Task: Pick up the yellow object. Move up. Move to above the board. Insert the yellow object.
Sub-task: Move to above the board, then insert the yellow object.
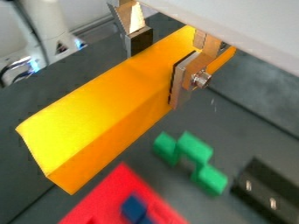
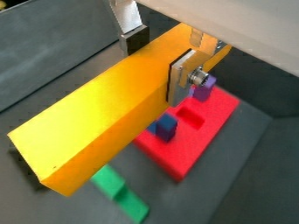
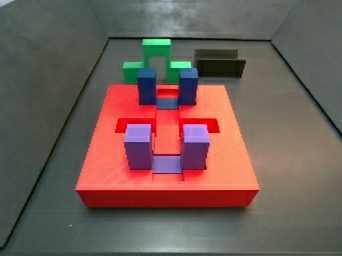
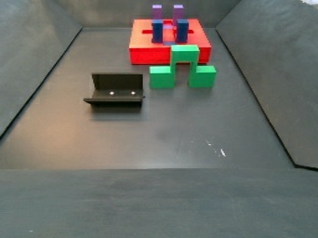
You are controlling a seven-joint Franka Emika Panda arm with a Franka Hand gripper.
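The yellow object [image 1: 111,118] is a long yellow bar, seen in both wrist views [image 2: 100,131]. My gripper [image 1: 162,57] is shut across its width, one dark pad on each long side [image 2: 159,57], and holds it in the air. The red board [image 2: 197,140] lies below and beside the bar, and its corner shows in a wrist view [image 1: 111,197]. In both side views the board [image 3: 167,170] [image 4: 140,42] shows, but the gripper and the yellow bar are out of view.
Blue pieces [image 3: 174,85] and purple pieces [image 3: 167,148] stand in the board. A green piece [image 3: 158,62] [image 4: 180,70] [image 1: 187,157] lies on the floor beside the board. The dark fixture [image 4: 114,90] [image 3: 221,62] [image 1: 268,188] stands near it. Grey walls ring the floor.
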